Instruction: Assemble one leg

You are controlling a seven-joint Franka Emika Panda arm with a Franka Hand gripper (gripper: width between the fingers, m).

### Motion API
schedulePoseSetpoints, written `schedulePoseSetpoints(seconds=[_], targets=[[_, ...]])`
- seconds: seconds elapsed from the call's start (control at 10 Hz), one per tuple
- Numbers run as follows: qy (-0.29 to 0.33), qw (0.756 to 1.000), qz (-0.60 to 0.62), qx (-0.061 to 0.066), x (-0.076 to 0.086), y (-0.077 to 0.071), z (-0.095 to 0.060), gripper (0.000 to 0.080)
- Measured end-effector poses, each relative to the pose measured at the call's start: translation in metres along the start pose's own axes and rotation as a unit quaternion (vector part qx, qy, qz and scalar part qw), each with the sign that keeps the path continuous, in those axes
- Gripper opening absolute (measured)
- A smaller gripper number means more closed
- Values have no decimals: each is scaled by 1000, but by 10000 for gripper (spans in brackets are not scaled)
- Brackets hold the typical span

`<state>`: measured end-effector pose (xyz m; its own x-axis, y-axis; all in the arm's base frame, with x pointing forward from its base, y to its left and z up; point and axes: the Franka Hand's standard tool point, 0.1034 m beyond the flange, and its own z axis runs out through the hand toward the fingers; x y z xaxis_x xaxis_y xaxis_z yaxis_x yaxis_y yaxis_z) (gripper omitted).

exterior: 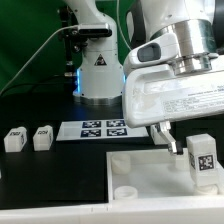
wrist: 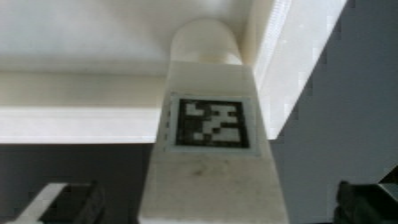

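Observation:
A leg (exterior: 203, 160), a small white block with a black-and-white tag, stands upright on the right part of the flat white tabletop panel (exterior: 150, 190). In the wrist view the same leg (wrist: 214, 120) fills the middle, with the panel (wrist: 80, 105) behind it. My gripper (exterior: 197, 150) is open and straddles the leg. One dark fingertip (wrist: 68, 203) and the other show on either side in the wrist view, each with a gap to the leg. Only one finger (exterior: 166, 138) shows in the exterior view. Two more legs (exterior: 14, 139) (exterior: 42, 137) lie at the exterior view's left.
The marker board (exterior: 100, 128) lies on the black table behind the panel. The robot base (exterior: 98, 70) stands behind it, against a green backdrop. A round socket (exterior: 126, 190) shows at the panel's near left corner.

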<state>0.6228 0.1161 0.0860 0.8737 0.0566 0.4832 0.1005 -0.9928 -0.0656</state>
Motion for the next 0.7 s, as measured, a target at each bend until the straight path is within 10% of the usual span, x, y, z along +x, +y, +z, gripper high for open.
schedulePoseSetpoints(seconds=[0.7], targets=[[-90,996,8,3,3,-1,-35,649]])
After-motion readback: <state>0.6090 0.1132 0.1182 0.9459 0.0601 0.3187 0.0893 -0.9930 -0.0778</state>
